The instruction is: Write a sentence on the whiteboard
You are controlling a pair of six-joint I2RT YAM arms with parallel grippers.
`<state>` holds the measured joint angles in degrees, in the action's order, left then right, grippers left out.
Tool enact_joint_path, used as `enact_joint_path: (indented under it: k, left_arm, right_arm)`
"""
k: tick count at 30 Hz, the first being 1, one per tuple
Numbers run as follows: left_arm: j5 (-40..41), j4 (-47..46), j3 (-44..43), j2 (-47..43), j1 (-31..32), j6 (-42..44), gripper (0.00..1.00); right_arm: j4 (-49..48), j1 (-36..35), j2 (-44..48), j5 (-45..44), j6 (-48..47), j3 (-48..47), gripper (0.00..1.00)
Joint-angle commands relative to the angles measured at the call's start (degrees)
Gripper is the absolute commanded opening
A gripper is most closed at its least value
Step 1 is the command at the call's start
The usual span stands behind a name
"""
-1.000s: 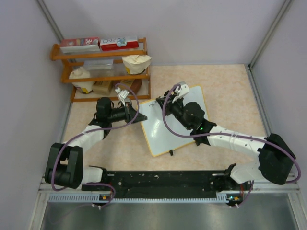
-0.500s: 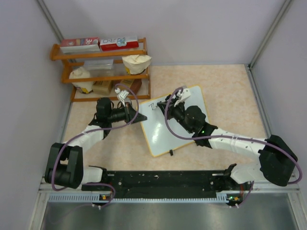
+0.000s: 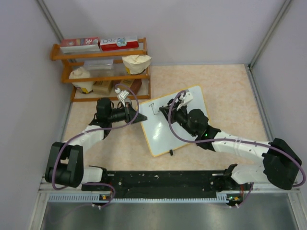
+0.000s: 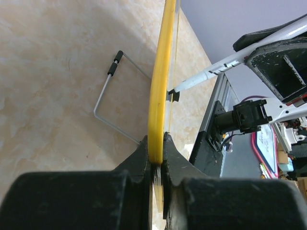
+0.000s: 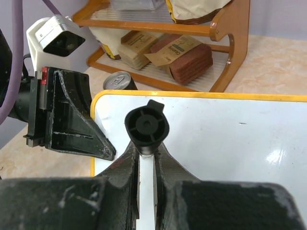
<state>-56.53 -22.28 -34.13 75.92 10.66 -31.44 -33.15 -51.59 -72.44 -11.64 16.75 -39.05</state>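
- Shelf [image 3: 100, 67]: one wooden rack with three levels stands at the far left of the table [image 3: 225, 91]. Two flat boxes [image 3: 79, 44] lie side by side on its top level, and one paper bag [image 3: 136, 63] sits one level lower.
- Can [image 5: 118, 80]: one, standing in front of the shelf, close to the corner of the board.
- Left gripper [image 3: 139, 118]: its jaws are clenched on the yellow frame at the left edge of the whiteboard [image 3: 165, 136]. In its wrist view the frame passes between its two fingers [image 4: 139, 158].
- Whiteboard: one, in the middle of the table between the two arms and turned at a slant, with its far left corner near the shelf. One black clip foot [image 3: 171, 153] shows at its near edge.
- Sentence [image 3: 153, 106]: only one small black mark, like a letter T, near the far left corner. I cannot read more.
- Right gripper [image 3: 166, 110]: its jaws grasp one marker [image 5: 147, 127], whose black end points at the wrist camera. It is above the board, just right of the mark.
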Motion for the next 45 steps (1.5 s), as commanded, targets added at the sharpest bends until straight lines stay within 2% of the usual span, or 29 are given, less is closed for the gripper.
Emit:
enact_joint_path:
  k: [1, 7, 19, 36, 45]
  left_arm:
    - [2.1, 0.4, 1.0, 0.2, 0.6, 7.5, 0.0]
    - [2.1, 0.8, 0.8, -0.1, 0.5, 7.8, 0.0]
    - [1.8, 0.9, 0.8, -0.1, 0.6, 7.8, 0.0]
    - [2.0, 1.0, 0.5, 0.5, 0.6, 7.9, 0.0]
    - [2.1, 0.6, 1.3, 1.0, 0.5, 7.8, 0.0]
  right_arm:
    - [1.0, -0.1, 3.6, 0.3, 0.0, -2.3, 0.0]
    - [-1.7, 0.5, 5.2, -1.5, -0.2, -3.1, 0.0]
    - [1.3, 4.0, -0.4, -1.2, 1.6, -6.5, 0.0]
    - [2.5, 4.0, -1.0, 2.3, 3.2, -3.1, 0.0]
    - [2.6, 4.0, 0.8, 0.7, 4.5, 0.4, 0.0]
